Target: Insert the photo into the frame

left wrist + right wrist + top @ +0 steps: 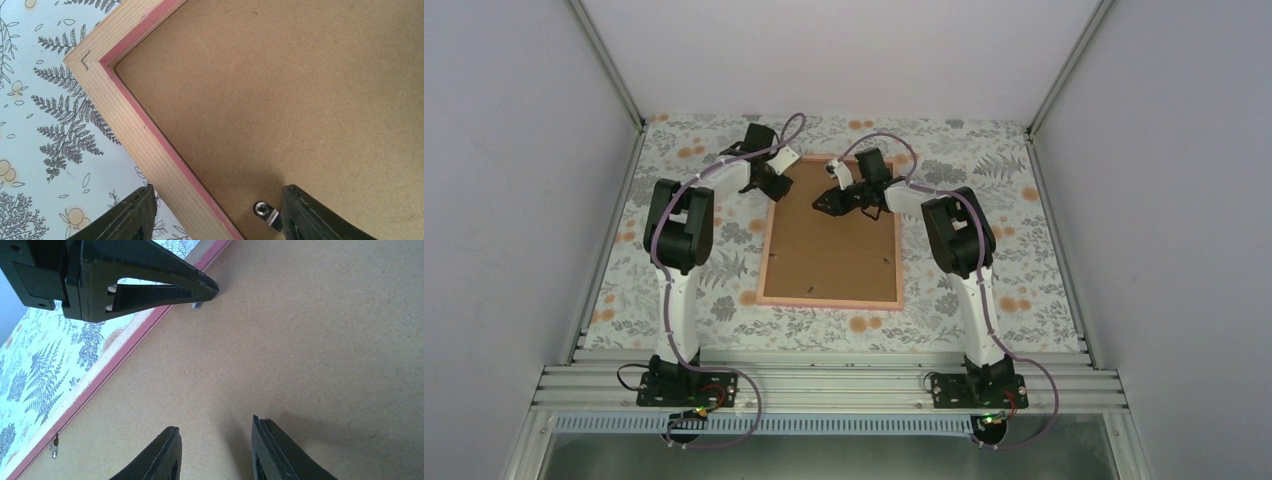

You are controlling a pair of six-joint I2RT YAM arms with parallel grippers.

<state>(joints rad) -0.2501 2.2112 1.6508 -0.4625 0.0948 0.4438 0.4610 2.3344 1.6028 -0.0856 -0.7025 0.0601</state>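
Observation:
The pink frame [769, 255] lies face down on the table with a plain brown board [832, 240] filling its opening. The photo is hidden. My left gripper [774, 185] is at the frame's far left corner. In the left wrist view this gripper [217, 192] is open and straddles the frame's left rail [135, 135], its right finger beside a small metal tab [265, 214] on the board [280, 100]. My right gripper [824, 203] hovers over the board's far part. In its own view the right gripper [215, 425] is open with only bare board [310, 340] between its fingers.
A floral tablecloth [674, 300] covers the table around the frame. White walls close in on the left, right and back. In the right wrist view the left gripper's finger [150, 280] points at the board just inside the frame rail [90, 390]. Another metal tab [54, 446] sits along that rail.

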